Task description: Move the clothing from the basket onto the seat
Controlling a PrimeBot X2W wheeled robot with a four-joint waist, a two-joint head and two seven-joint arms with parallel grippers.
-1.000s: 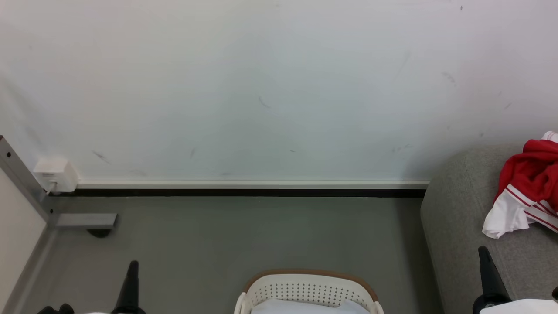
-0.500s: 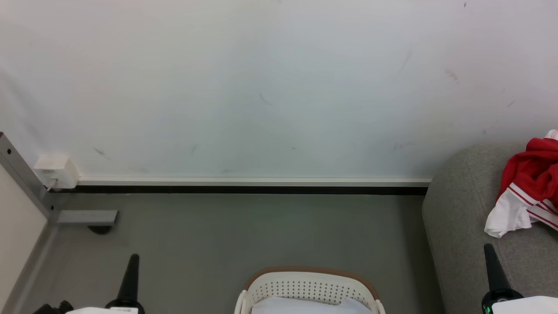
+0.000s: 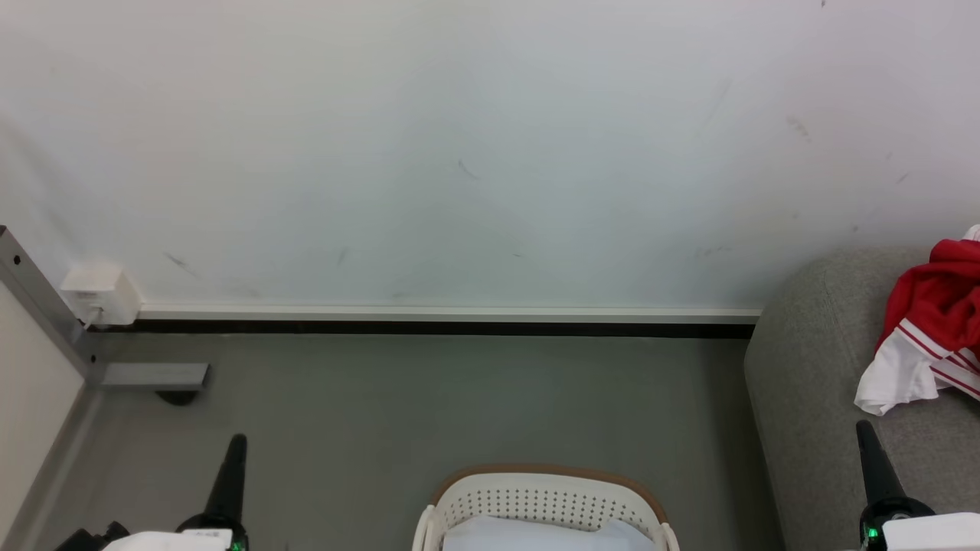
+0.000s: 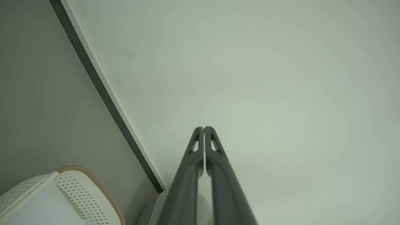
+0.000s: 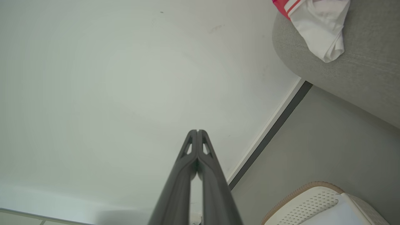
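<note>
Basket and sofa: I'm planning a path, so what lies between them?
Bare grey floor separates the basket from the sofa, with nothing lying on that stretch; the head view and right wrist view both show it.

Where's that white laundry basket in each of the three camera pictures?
Head view: the basket, bottom centre.
Left wrist view: the basket, lower left corner.
Right wrist view: the basket, lower right corner.
Shared landmark: the dark skirting strip, seen in all three.

One basket (image 3: 536, 501), one pale cloth (image 3: 528, 536) inside it, one red-and-white garment (image 3: 934, 298) on one grey sofa (image 3: 804, 383), one white wall box (image 3: 99, 295) — and two grippers: the left gripper (image 3: 237, 441), the right gripper (image 3: 864, 427).
</note>
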